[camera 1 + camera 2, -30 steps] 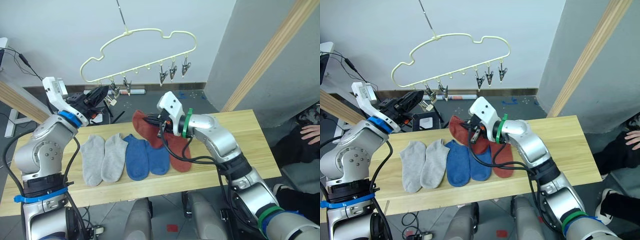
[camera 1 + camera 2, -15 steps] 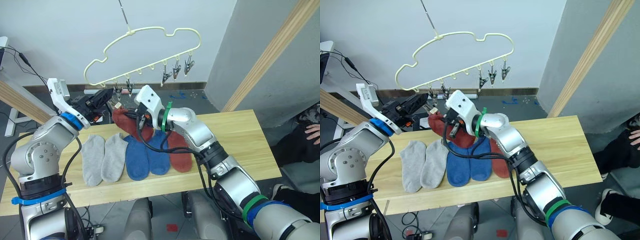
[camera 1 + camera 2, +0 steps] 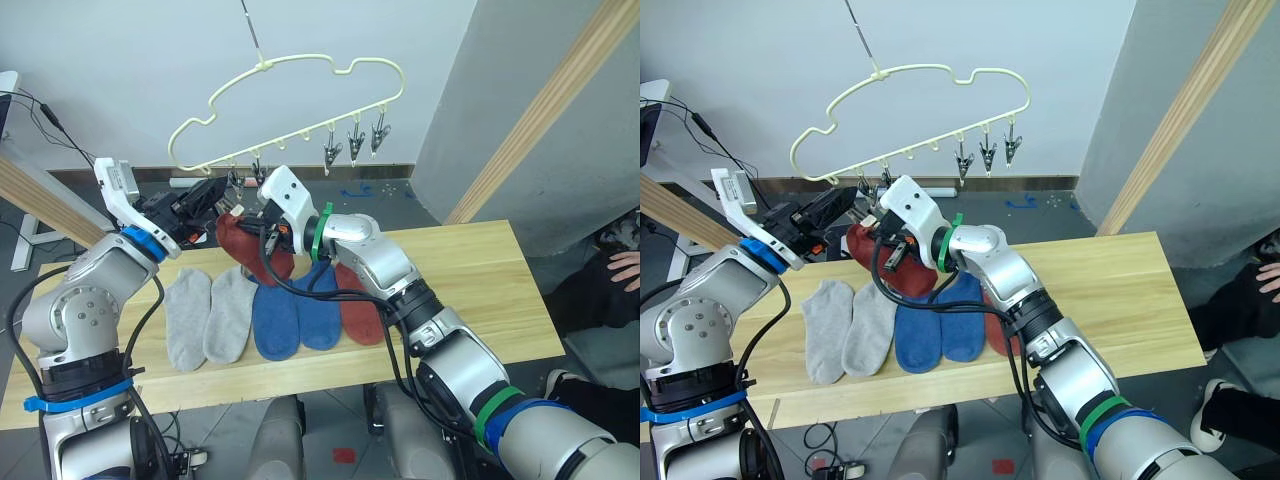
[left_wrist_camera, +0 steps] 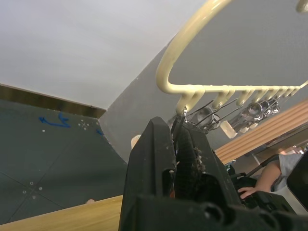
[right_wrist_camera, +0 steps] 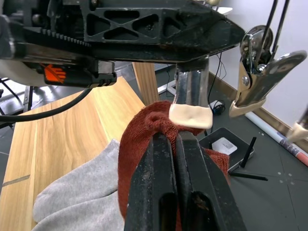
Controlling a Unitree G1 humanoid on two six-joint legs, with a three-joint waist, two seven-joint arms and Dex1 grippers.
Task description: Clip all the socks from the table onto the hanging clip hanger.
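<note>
The pale-yellow clip hanger [image 3: 290,100] hangs over the table [image 3: 470,270]. My left gripper [image 3: 222,190] is shut on the hanger's leftmost clip [image 5: 190,113]. Just under that clip my right gripper [image 3: 258,222] is shut on a rust red sock [image 5: 144,139], held up above the table; the sock's edge is already at the clip's cream tip. On the planks lie two grey socks [image 3: 185,315], two blue socks [image 3: 275,320] and another red sock [image 3: 358,310], side by side. Three free clips [image 3: 355,145] hang at the bar's right end.
A slanted wooden pole [image 3: 540,110] rises at the right, and another beam [image 3: 40,195] at the left. A person's hand [image 3: 625,268] shows at the right edge. A black box [image 5: 226,144] and cables lie on the floor behind the table.
My right gripper has carried the red sock up and to the left, from over the far ends of the blue socks to just under the left clip. The left gripper has barely moved.
</note>
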